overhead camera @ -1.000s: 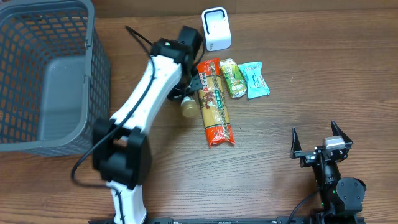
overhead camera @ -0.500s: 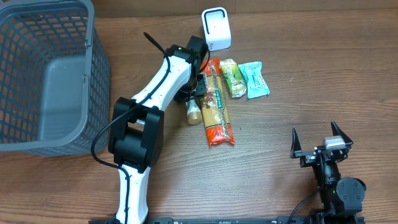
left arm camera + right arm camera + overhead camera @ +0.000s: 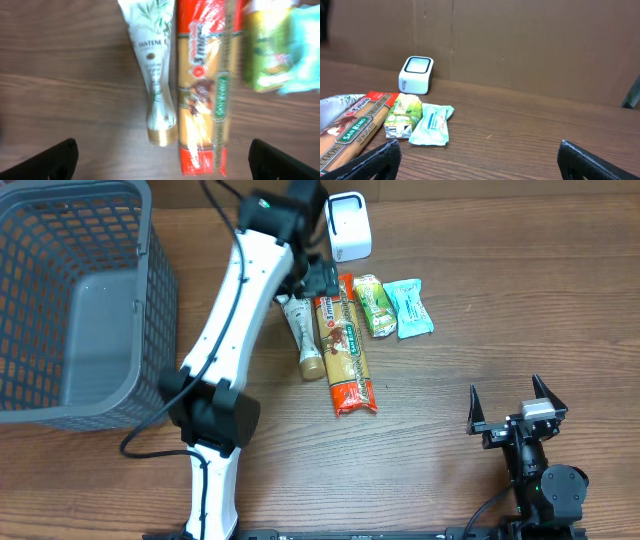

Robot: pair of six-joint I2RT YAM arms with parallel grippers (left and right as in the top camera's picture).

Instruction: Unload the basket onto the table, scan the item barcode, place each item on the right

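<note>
Since the earlier frames, the shampoo tube (image 3: 303,335) has been let go by the left claw (image 3: 320,278), which has been lifted toward the scanner (image 3: 347,226). The tube is now laid on the bench (image 3: 480,300), just beside the spaghetti pack (image 3: 345,345). The right claw (image 3: 505,395) is parked well apart, spread wide and empty.

From the left wrist, the fingers are seen fully apart above the tube, with nothing gripped.

From the right wrist, only the scanner and packets are faced.

The tube's turn is judged finished, so another item probably has to be picked.

A dark wood-grain table (image 3: 480,310) meets a plain brown board wall (image 3: 520,40) behind.
</note>
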